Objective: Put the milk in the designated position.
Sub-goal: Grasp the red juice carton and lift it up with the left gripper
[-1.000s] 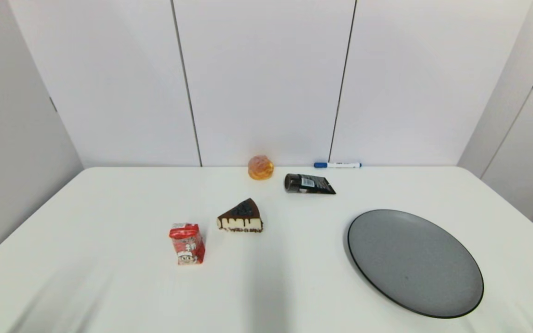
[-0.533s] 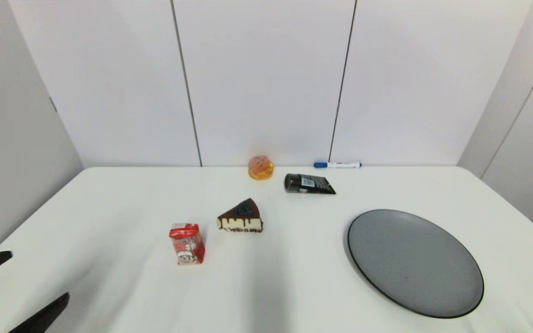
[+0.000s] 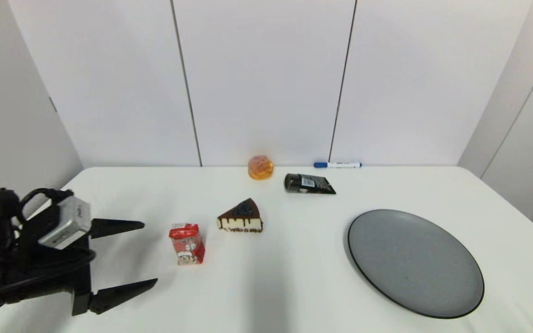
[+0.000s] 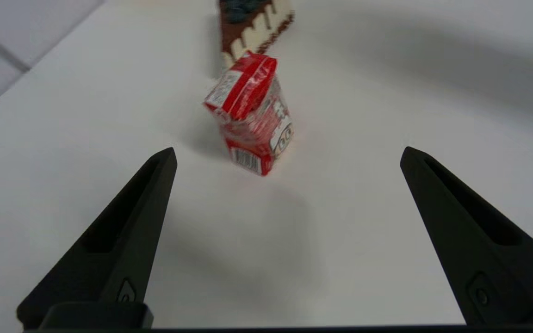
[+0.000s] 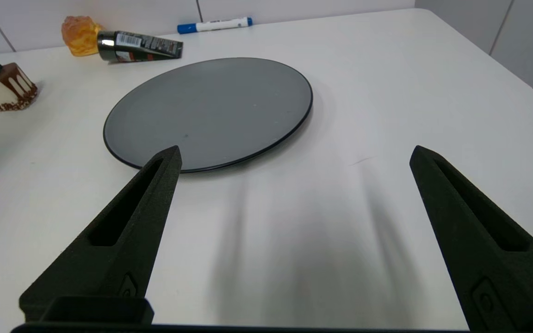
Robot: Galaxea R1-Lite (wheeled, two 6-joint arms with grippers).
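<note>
Left gripper (image 3: 150,253) has advanced, spread wide, toward upright milk (image 3: 187,243).

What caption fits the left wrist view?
Open left gripper faces the upright small red milk carton on the white table, not touching it.

Small red milk carton (image 3: 187,243), apparently upright, on white tabletop left of centre

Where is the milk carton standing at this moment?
In the head view the milk stands upright left of centre, beside but apart from the cake slice, ahead of the open left end effector.
</note>
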